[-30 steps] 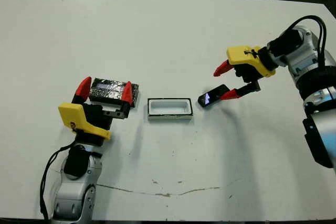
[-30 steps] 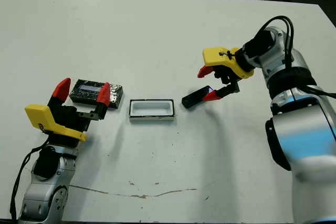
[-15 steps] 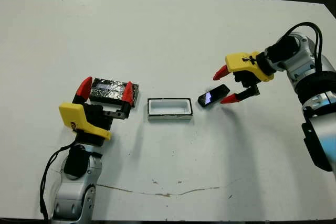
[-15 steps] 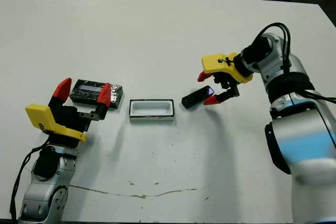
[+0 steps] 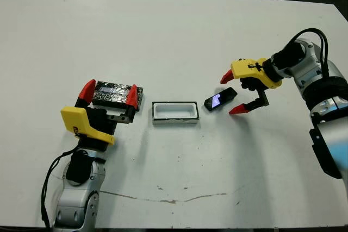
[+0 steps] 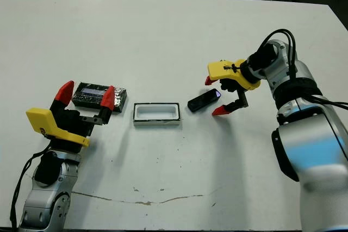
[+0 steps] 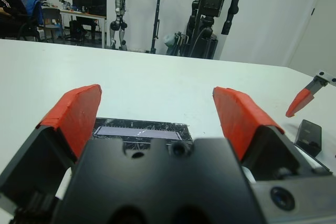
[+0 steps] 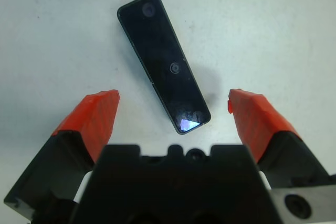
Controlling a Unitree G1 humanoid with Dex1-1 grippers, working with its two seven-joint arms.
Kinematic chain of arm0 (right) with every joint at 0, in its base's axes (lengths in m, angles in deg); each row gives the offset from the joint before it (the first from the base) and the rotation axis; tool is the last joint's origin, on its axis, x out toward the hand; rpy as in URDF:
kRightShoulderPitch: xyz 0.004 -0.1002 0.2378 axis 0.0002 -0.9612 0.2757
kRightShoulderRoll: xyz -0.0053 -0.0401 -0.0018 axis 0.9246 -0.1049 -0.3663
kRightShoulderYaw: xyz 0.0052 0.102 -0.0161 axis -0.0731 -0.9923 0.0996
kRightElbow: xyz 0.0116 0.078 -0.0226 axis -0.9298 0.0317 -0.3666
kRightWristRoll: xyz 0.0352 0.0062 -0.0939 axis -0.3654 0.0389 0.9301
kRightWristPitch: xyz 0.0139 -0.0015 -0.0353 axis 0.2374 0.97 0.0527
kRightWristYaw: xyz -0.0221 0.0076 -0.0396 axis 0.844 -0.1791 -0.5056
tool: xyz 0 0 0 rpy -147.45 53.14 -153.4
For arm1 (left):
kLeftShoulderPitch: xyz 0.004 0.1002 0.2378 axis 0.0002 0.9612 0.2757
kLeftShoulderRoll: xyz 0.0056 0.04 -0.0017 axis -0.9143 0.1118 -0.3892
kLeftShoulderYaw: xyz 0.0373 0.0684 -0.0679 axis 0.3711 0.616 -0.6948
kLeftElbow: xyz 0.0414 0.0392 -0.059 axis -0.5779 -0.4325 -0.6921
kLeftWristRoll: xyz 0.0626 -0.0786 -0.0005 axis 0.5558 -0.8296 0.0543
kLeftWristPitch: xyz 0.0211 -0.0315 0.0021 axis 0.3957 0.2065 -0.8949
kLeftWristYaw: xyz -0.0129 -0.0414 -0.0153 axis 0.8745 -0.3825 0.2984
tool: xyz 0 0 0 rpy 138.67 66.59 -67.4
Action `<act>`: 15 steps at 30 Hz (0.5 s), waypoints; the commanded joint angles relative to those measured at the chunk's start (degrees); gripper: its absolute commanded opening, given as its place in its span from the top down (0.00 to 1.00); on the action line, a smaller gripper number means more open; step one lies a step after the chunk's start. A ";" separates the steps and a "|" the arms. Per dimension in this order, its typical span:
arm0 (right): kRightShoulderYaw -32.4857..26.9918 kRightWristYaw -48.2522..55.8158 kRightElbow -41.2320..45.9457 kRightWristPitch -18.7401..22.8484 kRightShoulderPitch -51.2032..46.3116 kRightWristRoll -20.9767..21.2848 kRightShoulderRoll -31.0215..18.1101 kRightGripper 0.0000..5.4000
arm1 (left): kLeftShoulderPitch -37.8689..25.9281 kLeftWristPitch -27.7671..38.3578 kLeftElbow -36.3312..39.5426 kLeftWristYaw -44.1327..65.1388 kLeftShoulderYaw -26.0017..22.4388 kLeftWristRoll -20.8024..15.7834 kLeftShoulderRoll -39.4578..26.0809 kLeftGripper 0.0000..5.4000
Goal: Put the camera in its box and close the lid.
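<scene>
The camera (image 5: 220,99), a narrow black bar with a bluish glint, lies flat on the white table just right of the box (image 5: 175,112), a shallow white-lined tray. My right gripper (image 5: 232,93) hangs open over the camera's right end, one fingertip on each side; the right wrist view shows the camera (image 8: 163,61) lying slantwise between those fingertips (image 8: 100,113). The lid (image 5: 116,94), black with silvery speckles and a pale strip, lies left of the box. My left gripper (image 5: 109,94) is open, its red tips straddling the lid (image 7: 137,130) from the near side.
The table's front edge (image 5: 179,227) runs close below, with brown scuff marks (image 5: 174,198) near it. Beyond the table (image 7: 157,74) in the left wrist view stand robot rigs, desks and a seated person far back.
My right gripper has lowered and opened wider, with the camera's right end now between its tips. The camera, box, lid and left arm have not moved.
</scene>
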 commanded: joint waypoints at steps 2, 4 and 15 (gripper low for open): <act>-0.26 -0.72 -1.23 1.28 -3.00 0.14 0.97 0.06 | 0.89 -1.03 0.48 -0.46 0.31 0.53 -0.22 0.00; -0.64 -1.15 -1.16 3.16 -3.20 0.02 1.09 0.10 | 0.92 -0.96 0.49 -0.39 0.37 0.50 -0.22 0.00; -1.06 -1.22 0.61 8.23 -4.28 -0.34 1.10 0.39 | 0.83 -0.68 0.06 -0.22 0.17 0.12 -0.24 0.00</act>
